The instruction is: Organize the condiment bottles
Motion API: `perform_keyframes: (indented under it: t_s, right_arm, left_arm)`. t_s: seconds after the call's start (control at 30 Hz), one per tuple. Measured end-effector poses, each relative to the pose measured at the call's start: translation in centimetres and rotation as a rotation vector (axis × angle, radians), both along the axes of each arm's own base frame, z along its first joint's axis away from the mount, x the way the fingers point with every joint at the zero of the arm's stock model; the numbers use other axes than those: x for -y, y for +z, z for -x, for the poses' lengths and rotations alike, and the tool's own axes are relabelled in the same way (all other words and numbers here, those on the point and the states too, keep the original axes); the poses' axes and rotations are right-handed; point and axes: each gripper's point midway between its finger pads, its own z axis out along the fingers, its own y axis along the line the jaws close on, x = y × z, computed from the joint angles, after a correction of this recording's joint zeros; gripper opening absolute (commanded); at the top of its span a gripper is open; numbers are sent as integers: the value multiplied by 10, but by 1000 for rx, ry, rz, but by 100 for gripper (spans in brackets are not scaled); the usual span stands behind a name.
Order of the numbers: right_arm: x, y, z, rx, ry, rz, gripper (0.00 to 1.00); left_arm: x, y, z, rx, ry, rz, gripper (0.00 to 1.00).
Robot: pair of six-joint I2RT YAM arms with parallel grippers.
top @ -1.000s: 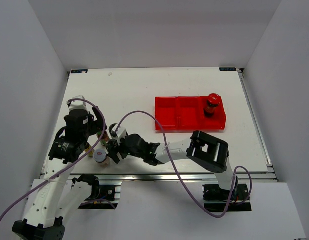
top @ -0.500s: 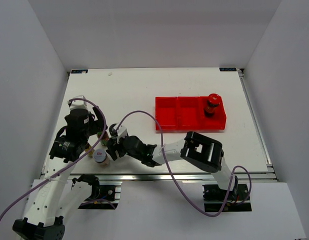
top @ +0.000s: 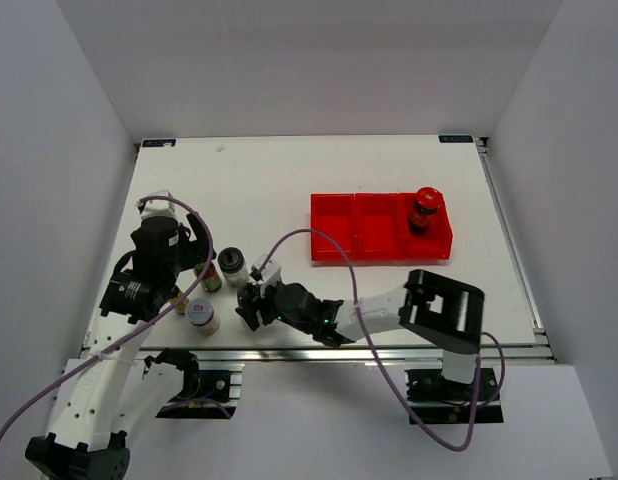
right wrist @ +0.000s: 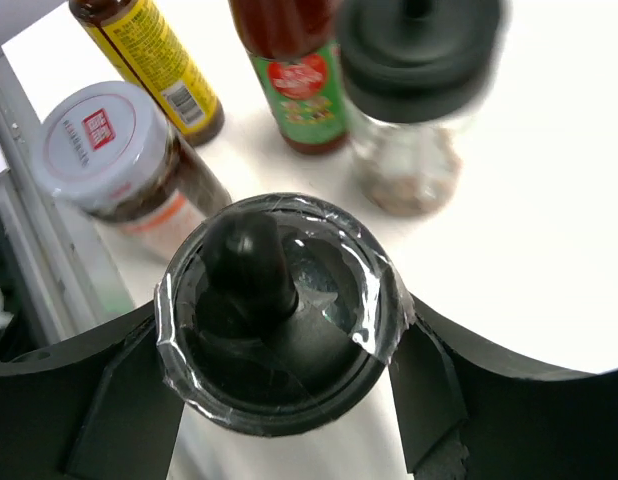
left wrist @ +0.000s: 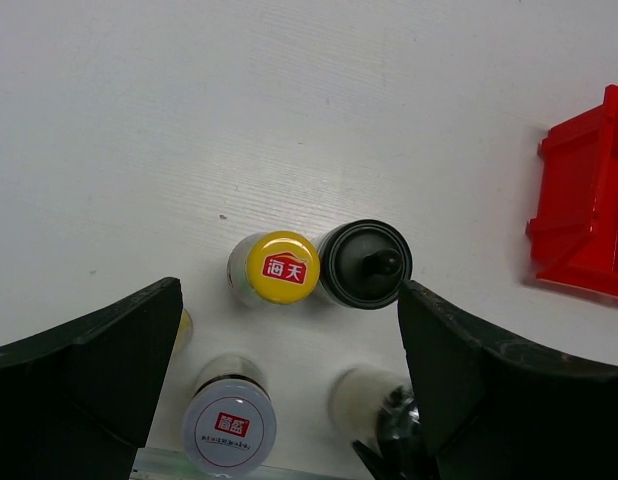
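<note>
Now your right gripper clenches the black-capped shaker; your left gripper hangs fully released over the yellow-capped sauce bottle.

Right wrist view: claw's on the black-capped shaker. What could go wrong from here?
1. The right claw holds the black-capped shaker by its shiny film-wrapped cap; it may slip or tilt on lifting.
2. The silver-lidded jar and green-labelled bottle stand close by; a sideways swing could topple them.
3. The left claw hangs open over the same cluster, so the arms could bump.
</note>
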Motion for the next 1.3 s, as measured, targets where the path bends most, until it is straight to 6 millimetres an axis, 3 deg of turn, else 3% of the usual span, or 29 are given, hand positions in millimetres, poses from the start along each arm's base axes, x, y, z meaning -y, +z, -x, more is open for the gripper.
perform_keyframes:
  t_s: [0.17, 0.3, 0.4, 0.57, 0.7, 0.9, 1.1, 1.3]
  right_arm:
    - [46, 35, -1, 27, -74, 4, 41]
    - [79, 80, -24, 89, -203, -18, 40]
    - [116, 107, -54, 138, -325, -30, 41]
    - [208, 126, -140, 161, -598, -6, 40]
    - [275, 121, -189, 175, -786, 62, 40]
    - [317, 85, -242, 122, -890, 171, 40]
    - [323, 54, -274, 98, -916, 231, 39]
    - [318, 35, -288, 82, -930, 235, 40]
  left_arm:
    - [6, -1, 0, -5, -27, 18, 98]
    - [20, -3, -2, -22, -92, 56, 98]
    - [24, -6, -6, -45, -106, 61, 98]
    - [26, -2, -11, -52, -106, 59, 98]
    - [25, 0, -12, -47, -102, 58, 98]
    - [20, 0, -13, -45, -79, 38, 98]
    - [15, -4, -14, -56, -58, 17, 98]
    - [12, -4, -14, -58, -46, 8, 98]
